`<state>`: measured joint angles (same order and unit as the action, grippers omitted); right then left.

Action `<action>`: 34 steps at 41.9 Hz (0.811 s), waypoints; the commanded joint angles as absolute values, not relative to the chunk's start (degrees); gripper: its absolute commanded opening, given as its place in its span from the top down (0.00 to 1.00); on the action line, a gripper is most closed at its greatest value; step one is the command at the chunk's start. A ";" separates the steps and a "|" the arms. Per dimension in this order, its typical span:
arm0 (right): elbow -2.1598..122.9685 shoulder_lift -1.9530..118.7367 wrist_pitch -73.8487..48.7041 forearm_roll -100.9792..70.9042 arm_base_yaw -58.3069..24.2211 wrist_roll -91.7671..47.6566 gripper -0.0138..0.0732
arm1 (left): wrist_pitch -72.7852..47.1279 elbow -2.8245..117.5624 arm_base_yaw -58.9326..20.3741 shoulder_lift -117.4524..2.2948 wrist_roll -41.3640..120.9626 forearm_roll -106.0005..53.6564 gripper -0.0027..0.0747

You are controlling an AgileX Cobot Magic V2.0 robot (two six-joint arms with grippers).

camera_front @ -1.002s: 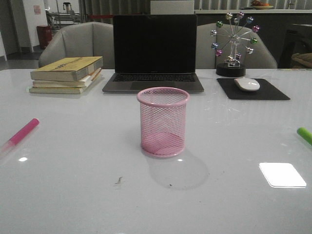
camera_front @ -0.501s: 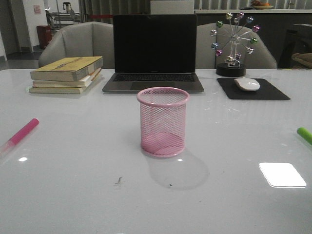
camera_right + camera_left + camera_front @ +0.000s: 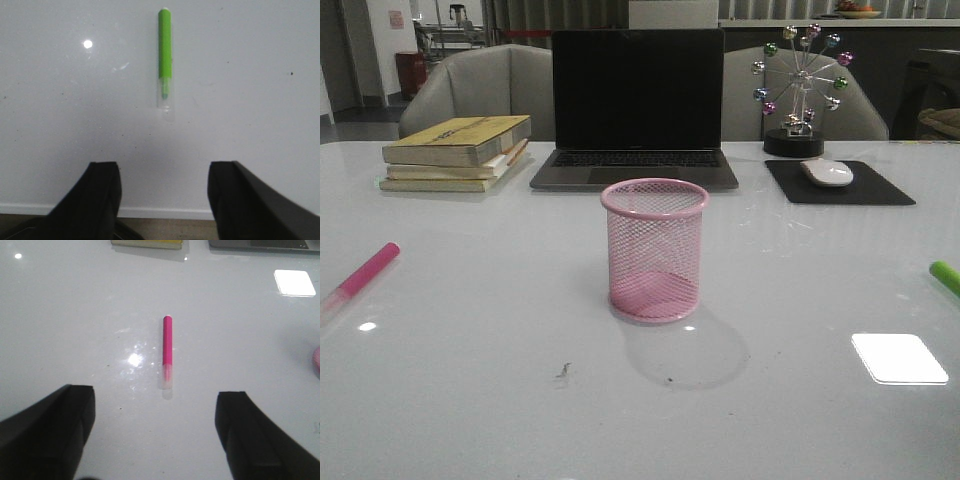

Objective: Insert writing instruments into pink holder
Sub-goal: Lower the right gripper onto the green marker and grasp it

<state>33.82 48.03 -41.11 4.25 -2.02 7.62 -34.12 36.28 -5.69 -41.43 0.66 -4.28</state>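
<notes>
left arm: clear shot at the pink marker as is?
Probably yes. The pink marker lies flat on bare table, nothing beside it, centred ahead of the left gripper, whose jaws stand wide open.

No visible change, pink holder (image 3: 654, 250) and markers unmoved

Two pairs of matte black fingers (image 3: 47, 432) on the left gripper (image 3: 152, 435) and right gripper (image 3: 162, 200) — broad, blocky, with rounded corners, smooth and unmarked — no cables or screws visible.
</notes>
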 commanded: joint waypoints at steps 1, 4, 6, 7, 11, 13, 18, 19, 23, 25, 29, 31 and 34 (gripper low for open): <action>38.25 52.94 -36.56 4.86 -0.84 8.16 0.25 | -29.49 38.07 -9.62 -41.49 3.81 -7.28 0.22; 40.67 57.30 -36.45 4.86 -0.20 8.16 0.25 | -29.50 38.07 -13.87 -41.49 4.41 -7.54 0.25; 42.38 60.35 -36.20 4.79 0.33 8.16 0.25 | -29.38 38.07 -16.81 -41.49 4.41 -7.54 0.27; 43.14 61.71 -36.04 4.79 0.50 8.16 0.25 | -29.38 38.07 -18.02 -41.49 4.41 -7.43 0.28; 46.54 67.76 -35.32 4.79 0.69 8.16 0.25 | -29.15 38.07 -22.57 -41.49 4.41 -7.02 0.32; 48.47 71.10 -35.26 4.79 0.69 8.16 0.25 | -28.81 38.07 -24.45 -41.49 4.41 -7.02 0.33; 53.21 79.18 -35.45 4.79 0.74 8.16 0.25 | -28.35 38.07 -27.55 -41.49 4.41 -7.02 0.36; 54.06 80.58 -35.51 4.79 0.80 8.16 0.25 | -28.35 38.07 -27.76 -41.49 4.41 -7.02 0.36; 57.84 86.40 -36.17 4.57 0.80 7.76 0.25 | -28.35 38.07 -28.51 -41.49 4.41 -7.13 0.38; 60.36 89.74 -36.97 4.03 0.80 6.71 0.25 | -28.35 38.07 -28.51 -41.49 4.41 -7.55 0.39; 64.25 94.48 -38.99 2.83 0.80 4.32 0.25 | -28.35 38.07 -28.51 -41.49 4.41 -7.56 0.41; 66.78 97.43 -39.99 2.06 0.80 3.01 0.25 | -28.35 38.07 -28.51 -41.49 4.41 -7.56 0.42; 69.88 100.81 -41.30 0.66 0.80 0.98 0.25 | -28.35 38.07 -28.51 -41.49 4.41 -7.56 0.44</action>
<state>64.73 99.42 -40.79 2.03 0.64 3.92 -32.84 36.28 -28.15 -41.43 4.27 -6.71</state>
